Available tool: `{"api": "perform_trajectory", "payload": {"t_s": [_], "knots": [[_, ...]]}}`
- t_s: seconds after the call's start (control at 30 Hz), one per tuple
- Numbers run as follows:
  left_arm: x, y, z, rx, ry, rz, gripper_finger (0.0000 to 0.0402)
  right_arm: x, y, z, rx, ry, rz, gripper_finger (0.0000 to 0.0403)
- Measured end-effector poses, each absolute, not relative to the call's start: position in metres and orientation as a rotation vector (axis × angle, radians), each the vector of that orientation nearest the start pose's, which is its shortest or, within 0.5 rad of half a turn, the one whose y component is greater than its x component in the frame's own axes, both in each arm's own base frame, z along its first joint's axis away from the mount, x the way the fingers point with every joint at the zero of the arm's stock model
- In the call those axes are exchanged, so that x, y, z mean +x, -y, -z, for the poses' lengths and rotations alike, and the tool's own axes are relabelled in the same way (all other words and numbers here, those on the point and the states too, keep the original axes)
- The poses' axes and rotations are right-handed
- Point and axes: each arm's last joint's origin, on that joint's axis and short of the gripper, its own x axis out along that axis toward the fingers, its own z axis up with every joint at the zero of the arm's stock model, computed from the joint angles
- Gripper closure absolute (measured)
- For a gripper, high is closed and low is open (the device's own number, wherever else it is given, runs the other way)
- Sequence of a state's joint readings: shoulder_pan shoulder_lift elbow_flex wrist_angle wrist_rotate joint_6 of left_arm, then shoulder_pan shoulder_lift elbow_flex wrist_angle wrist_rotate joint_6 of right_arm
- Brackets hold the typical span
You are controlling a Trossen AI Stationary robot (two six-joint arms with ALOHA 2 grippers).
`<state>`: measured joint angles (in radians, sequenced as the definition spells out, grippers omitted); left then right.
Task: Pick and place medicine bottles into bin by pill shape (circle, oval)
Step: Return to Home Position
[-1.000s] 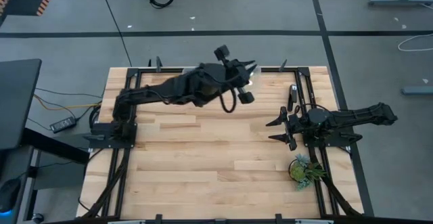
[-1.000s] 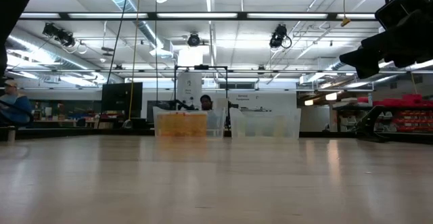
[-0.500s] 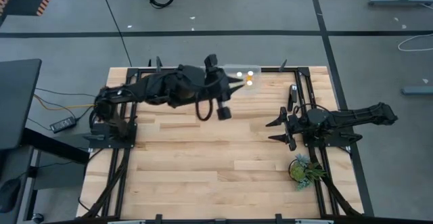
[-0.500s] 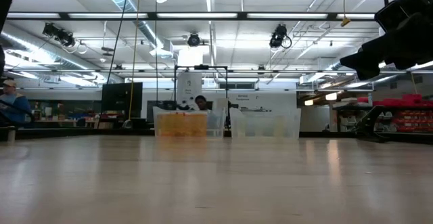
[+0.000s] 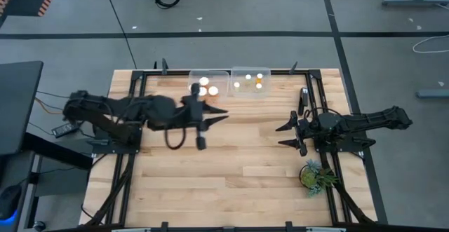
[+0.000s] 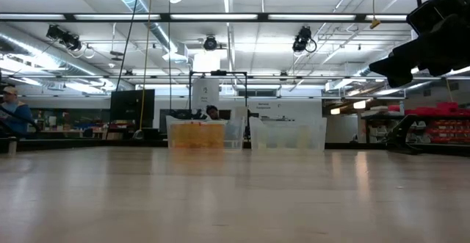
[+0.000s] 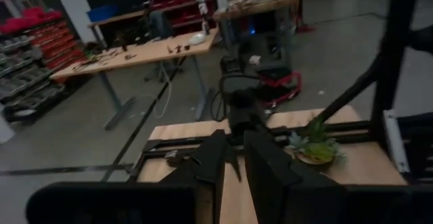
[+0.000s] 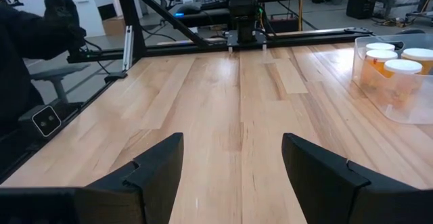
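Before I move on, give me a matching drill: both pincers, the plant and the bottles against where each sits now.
1. left pincer
2. right pincer
3. plant
4. medicine bottles

A. inside the clear bins at the table's far edge
B. open, above bare wood right of centre
C. beside the right arm's base
D. above the wood left of centre, near the bins

Pairs: 1-D, 2-B, 3-C, 4-A

Wooden table (image 5: 231, 176): left bin (image 5: 225, 77) and right bin (image 5: 241, 72) along one edge (green plant (image 5: 314, 176) well apart)
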<state>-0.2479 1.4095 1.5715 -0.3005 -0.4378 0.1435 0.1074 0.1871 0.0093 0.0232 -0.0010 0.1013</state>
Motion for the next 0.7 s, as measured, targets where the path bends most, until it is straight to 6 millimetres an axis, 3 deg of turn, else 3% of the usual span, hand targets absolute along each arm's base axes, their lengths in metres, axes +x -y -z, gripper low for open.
{"api": "perform_trajectory", "payload": {"t_s": [0.4,0.7], "knots": [[0.224,0.061,-0.403,0.035,-0.049,-0.12,0.0338,0.107,-0.012,-0.153,0.093,-0.159,-0.1,0.0146],[0.193,0.056,-0.356,-0.044,0.095,0.006,0.0337,0.107,-0.012,-0.154,0.093,-0.159,-0.101,0.0146]]}}
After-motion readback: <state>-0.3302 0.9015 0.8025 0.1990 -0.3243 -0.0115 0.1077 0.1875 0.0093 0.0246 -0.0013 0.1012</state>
